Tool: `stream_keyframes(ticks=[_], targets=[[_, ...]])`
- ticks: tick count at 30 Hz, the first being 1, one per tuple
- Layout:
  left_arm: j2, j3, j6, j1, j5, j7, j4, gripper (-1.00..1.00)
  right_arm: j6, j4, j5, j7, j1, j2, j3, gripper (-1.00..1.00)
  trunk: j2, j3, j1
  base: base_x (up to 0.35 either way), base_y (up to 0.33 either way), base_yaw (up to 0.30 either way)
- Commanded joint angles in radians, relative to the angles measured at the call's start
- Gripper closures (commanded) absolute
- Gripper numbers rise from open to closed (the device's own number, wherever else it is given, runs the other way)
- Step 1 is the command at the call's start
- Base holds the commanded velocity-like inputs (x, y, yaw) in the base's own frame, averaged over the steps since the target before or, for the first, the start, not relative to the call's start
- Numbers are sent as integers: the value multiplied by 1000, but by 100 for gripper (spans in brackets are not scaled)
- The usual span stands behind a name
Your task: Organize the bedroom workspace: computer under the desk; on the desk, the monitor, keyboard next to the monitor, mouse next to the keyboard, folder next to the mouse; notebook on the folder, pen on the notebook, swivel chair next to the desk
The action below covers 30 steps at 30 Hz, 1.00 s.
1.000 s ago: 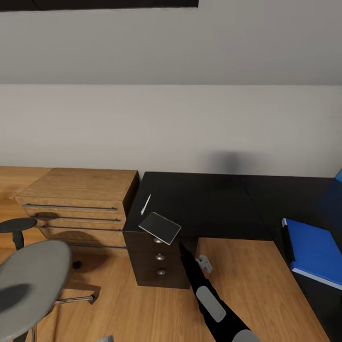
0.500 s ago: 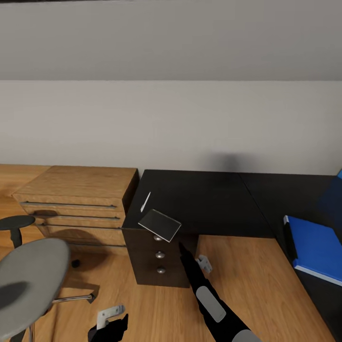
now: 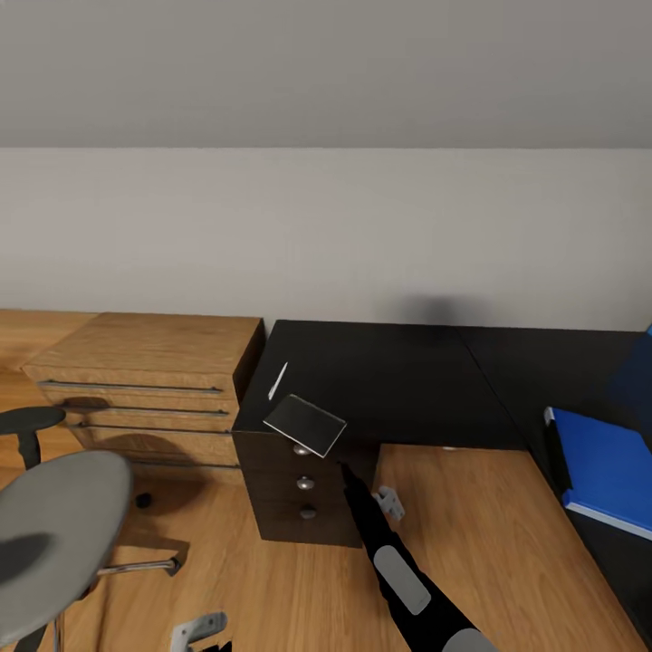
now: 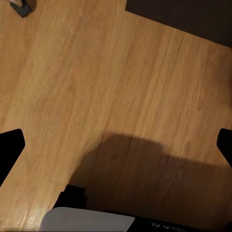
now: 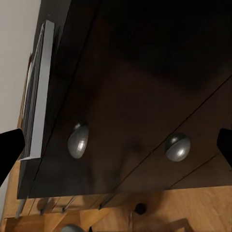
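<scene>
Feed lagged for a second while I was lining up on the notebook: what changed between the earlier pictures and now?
The left gripper rose into the head view's lower edge half a second ago and has since dropped back lower. The head camera tilted slightly. The right gripper stays open below the notebook; the notebook, pen and folder lie unmoved on the desk.

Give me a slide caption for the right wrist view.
Right gripper, jaws wide, faces desk drawer knobs; notebook overhangs the desk edge.

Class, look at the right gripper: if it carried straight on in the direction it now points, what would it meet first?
Most likely the dark drawer front of the desk, between two round knobs. The right gripper faces it with fingers apart; depth is unclear.
</scene>
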<state>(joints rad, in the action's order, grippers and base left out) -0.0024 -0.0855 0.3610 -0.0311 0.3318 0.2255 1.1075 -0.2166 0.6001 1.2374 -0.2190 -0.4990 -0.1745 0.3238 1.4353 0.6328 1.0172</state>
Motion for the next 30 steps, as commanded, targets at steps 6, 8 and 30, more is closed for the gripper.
stream_keyframes(ticks=[6, 8, 30], targets=[[-1, -4, 1, 0, 7, 8, -10, -100, -6, -2, 10, -5, -1, 0, 27, -100, 0, -3, 0, 0, 0, 172], [-2, -5, -1, 0, 7, 8, -19, -100, -6, -2, 10, -5, -1, 0, 30, -100, 0, -4, 0, 0, 0, 193], [-2, -8, -87, -1, 5, 3, -54, -100, -7, 2, 10, -6, -1, 0, 67, -100, 0, -7, 0, 127, 74, 89]])
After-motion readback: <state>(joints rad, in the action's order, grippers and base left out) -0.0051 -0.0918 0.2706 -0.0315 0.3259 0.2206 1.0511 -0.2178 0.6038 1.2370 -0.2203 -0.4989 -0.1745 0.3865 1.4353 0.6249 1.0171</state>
